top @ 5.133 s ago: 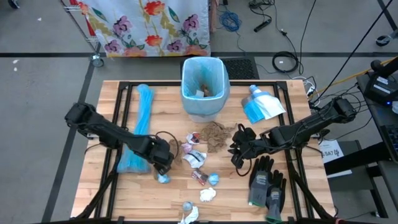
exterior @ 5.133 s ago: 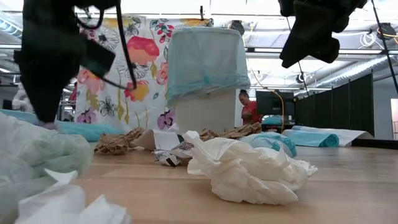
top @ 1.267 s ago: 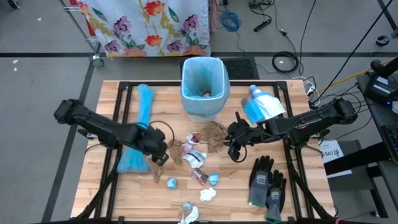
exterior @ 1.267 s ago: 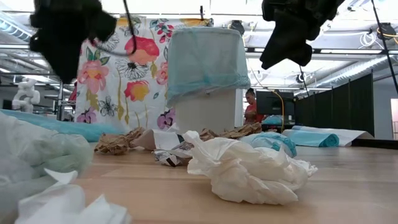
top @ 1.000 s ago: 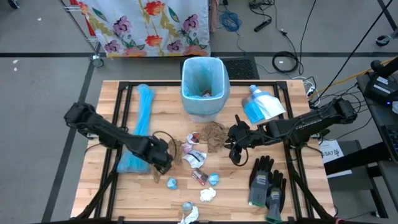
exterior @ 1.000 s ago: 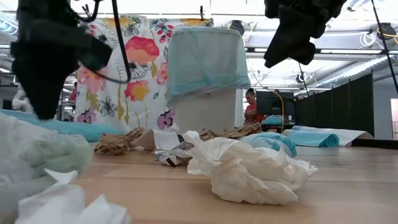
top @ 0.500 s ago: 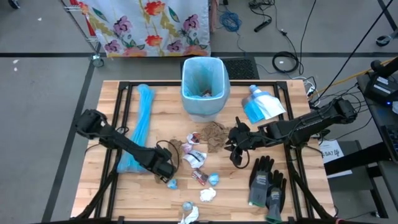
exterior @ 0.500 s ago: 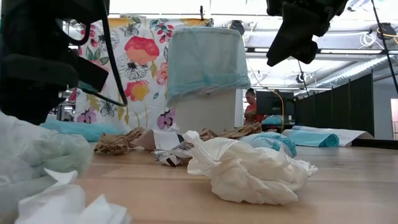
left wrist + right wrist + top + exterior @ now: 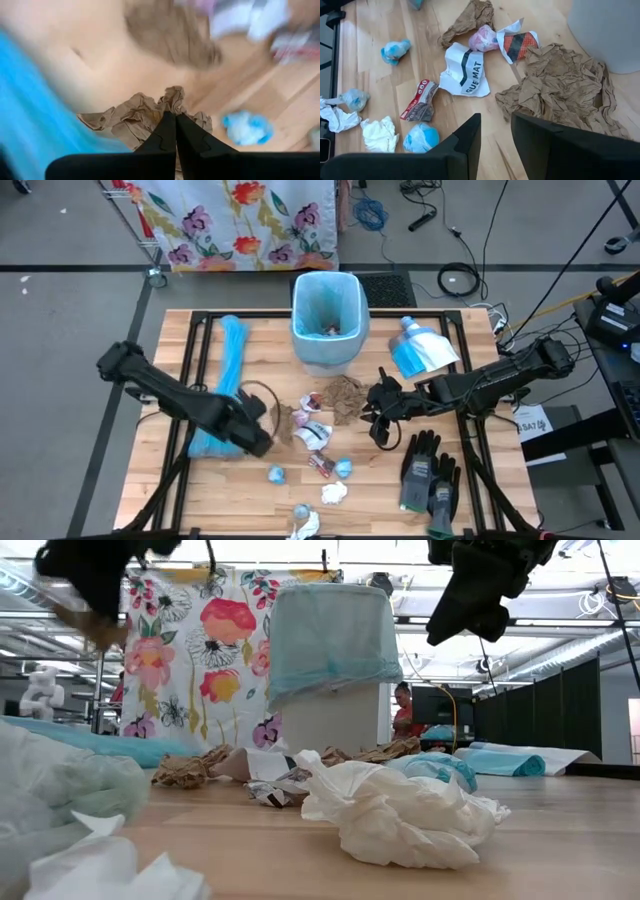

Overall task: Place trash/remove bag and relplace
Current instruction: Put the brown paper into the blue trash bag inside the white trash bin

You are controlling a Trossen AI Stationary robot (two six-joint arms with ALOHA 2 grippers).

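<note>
the trash (image 9: 322,462) lies scattered over the middle of the wooden tabletop (image 9: 480,490) in front of the blue-lined bin (image 9: 326,320): crumpled brown paper wads, small blue and white wrappers, white tissue bits. the left gripper (image 9: 175,131) is lifted off the tabletop near the blue bag roll (image 9: 222,385), its fingers pressed together on a crumpled brown paper wad (image 9: 134,116). the right gripper (image 9: 495,131) hangs above the big flattened brown paper (image 9: 560,92) with its fingers spread apart and nothing between them, arm reaching in from the right.
</note>
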